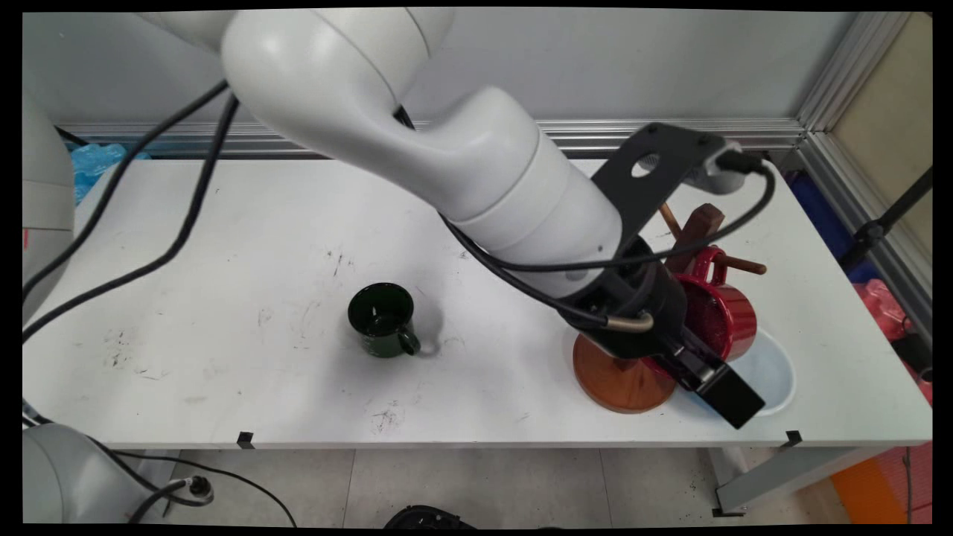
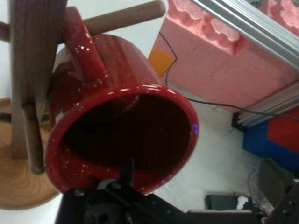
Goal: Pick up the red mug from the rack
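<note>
One red enamel mug point(image 2: 121, 140) hangs by its handle on the wooden mug tree point(image 2: 29, 88), mouth tipped toward the gripper point(image 2: 126, 179), whose fingers seemingly clamp its rim at six o'clock. Green mug point(image 1: 384, 319) stands well apart at nine o'clock.

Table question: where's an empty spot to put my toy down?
Bare table lies left of the green mug, and between it and the wooden mug stand. The right end is crowded: stand, red mug, white bowl and pincer.

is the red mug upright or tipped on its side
Tipped: the red mug hangs by its handle on the wooden rack's peg, mouth facing sideways.
</note>
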Controlling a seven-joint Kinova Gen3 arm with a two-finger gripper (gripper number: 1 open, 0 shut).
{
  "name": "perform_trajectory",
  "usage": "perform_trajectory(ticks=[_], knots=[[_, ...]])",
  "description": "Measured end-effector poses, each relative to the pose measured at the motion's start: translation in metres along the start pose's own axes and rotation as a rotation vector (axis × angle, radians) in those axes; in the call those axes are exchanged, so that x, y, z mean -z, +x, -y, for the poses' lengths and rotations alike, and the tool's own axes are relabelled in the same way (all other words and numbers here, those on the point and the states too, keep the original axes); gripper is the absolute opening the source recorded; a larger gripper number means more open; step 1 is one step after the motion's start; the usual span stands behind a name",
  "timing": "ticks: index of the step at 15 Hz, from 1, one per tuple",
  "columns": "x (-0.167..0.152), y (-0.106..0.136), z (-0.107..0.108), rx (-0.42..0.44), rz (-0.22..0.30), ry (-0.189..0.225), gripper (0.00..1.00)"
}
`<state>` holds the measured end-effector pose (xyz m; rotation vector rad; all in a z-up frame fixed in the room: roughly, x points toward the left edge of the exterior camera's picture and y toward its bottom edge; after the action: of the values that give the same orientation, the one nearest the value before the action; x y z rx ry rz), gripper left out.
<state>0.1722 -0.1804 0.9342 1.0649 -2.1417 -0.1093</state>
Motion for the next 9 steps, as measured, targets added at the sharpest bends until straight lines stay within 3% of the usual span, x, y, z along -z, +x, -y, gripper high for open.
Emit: perform_trajectory(ticks=[9], knots=[[-0.025, 0.001, -0.001, -0.058, -0.035, 0.008, 1.0]])
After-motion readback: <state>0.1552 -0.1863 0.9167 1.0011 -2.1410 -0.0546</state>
